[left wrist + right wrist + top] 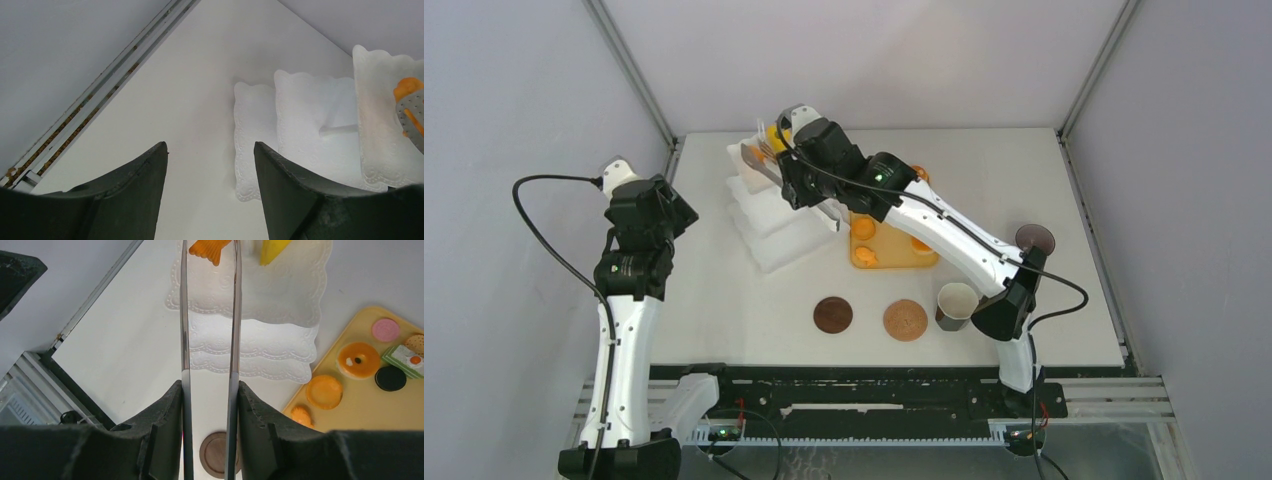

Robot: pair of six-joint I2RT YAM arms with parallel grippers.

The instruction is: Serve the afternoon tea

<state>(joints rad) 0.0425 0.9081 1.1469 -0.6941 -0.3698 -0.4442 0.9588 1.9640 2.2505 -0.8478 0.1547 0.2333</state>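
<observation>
Step in hand, as judged: pastry transfer from tray to plates. The right pincer (210, 387) is clamped on metal tongs (184, 340), w/ its fingers pressed against both blades. An orange pastry (210, 247) is pinched betw. the tong tips over the top plate (280, 295) of a stepped stack of white plates. Whether the pastry touches the plate yet cannot be told. A yellow wedge (272, 247) is seen on the same plate, just beside the pastry.

The left pincer (210, 147) is held w/ fingers apart and nothing betw. them, above the bare surface (724, 300) near the lowest plate; it looks idle.

On the tan tray (360, 405) are seen orange tarts (358, 360), a pink round (385, 330), a black round (390, 378) and a few small pcs. Two mugs (956, 305) are stood on the surface: one just beside the right-hand one of the coasters (832, 314), the other well apart, toward the right edge. Neither is on a coaster.

Progress is judged early-to-mid, as most items are unserved.

Next move, prob.: the squeeze should be eased just enough for the tips to spread and the pastry to be set down, w/o the wedge being knocked. The hold on the tongs must not be let go altogether, or the tool will be lost. The tongs should then be lifted clear and taken to the tray for another pc.
</observation>
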